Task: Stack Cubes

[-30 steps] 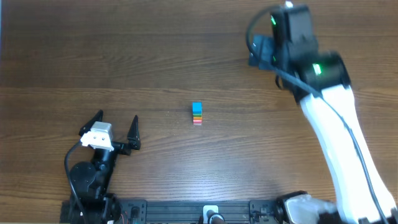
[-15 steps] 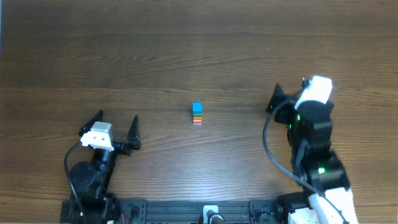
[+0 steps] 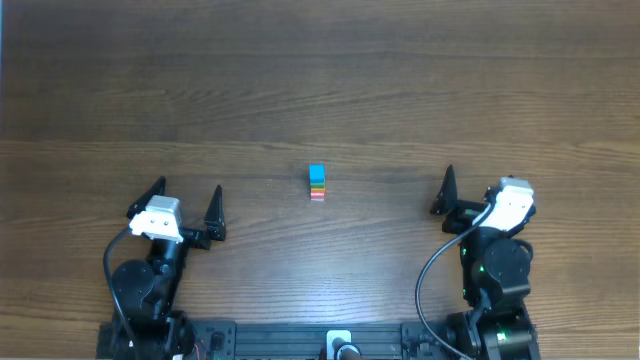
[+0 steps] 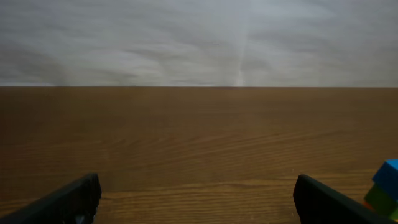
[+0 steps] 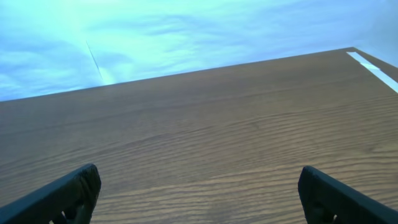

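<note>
A small stack of coloured cubes (image 3: 317, 183) stands upright near the middle of the brown wood-grain table (image 3: 320, 80), with a blue cube (image 3: 317, 172) on top and green, orange and pink layers beneath it. The stack sits between the two arms and touches neither.

From the black two-finger left gripper (image 3: 188, 198), the stack lies at roughly 3 o'clock in the top view and well apart from it. From the black two-finger right gripper (image 3: 476, 192), it lies at about 9 o'clock, again well apart. Both grippers are held well above the table near their own bases. Both have their fingers spread wide, with nothing between them.

The top view gives the whole layout, with all the layers of the stack and both arms flanking it. The left wrist view shows less of the stack: only the blue cube (image 4: 388, 176), the green one (image 4: 380, 200) under it and a bit of orange appear, just past that gripper's finger on that side. The two dark fingers (image 4: 71, 200) sit far apart over bare wood. This view also shows a pale, wrinkled backdrop (image 4: 199, 37) beyond the far edge of the table.

In the right wrist view the spread fingers (image 5: 65, 194) frame open tabletop. A narrow white strip (image 5: 372, 66) lies on the table near its far corner, under the same pale backdrop (image 5: 186, 31).
</note>
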Robot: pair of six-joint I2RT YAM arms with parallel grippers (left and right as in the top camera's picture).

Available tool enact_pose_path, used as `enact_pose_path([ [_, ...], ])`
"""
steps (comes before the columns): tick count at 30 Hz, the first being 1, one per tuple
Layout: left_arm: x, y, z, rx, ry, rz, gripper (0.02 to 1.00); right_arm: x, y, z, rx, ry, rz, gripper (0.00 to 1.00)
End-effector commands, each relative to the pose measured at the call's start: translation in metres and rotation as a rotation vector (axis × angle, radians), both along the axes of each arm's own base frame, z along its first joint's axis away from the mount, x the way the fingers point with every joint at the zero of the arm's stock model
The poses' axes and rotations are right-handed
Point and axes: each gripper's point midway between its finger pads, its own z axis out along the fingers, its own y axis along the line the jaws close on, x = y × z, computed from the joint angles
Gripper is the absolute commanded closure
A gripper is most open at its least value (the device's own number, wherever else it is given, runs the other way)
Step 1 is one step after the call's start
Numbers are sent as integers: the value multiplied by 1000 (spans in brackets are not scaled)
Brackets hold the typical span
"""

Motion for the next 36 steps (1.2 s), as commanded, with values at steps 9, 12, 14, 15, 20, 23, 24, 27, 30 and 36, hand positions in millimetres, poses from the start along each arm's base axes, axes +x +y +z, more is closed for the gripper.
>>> enact_pose_path([
  [9,0,-1,-2,11,-1,-9,18,-10,6,-31,2,-66,59,9],
  [12,0,-1,-2,11,-1,-9,20,-9,18,-31,-35,-70,134,7],
  [14,0,-1,-2,11,-1,-9,18,-9,18,-31,-35,-73,134,9],
  [15,0,-1,-2,11,-1,-9,18,-9,17,-30,-36,-74,128,7],
  [20,0,-1,-2,11,-1,-9,18,-9,4,-30,-127,-70,77,7],
  [23,0,-1,-2,11,-1,-9,18,-8,13,-31,-118,-75,135,7],
  [24,0,-1,-2,11,-1,-9,18,-7,13,-31,-121,-79,137,7],
  [27,0,-1,-2,11,-1,-9,20,-7,14,-32,-181,-74,150,9],
  [30,0,-1,-2,11,-1,-9,18,-7,14,-32,-202,-71,151,7],
  [36,0,-1,-2,11,-1,-9,18,-7,14,-32,-202,-70,151,7],
])
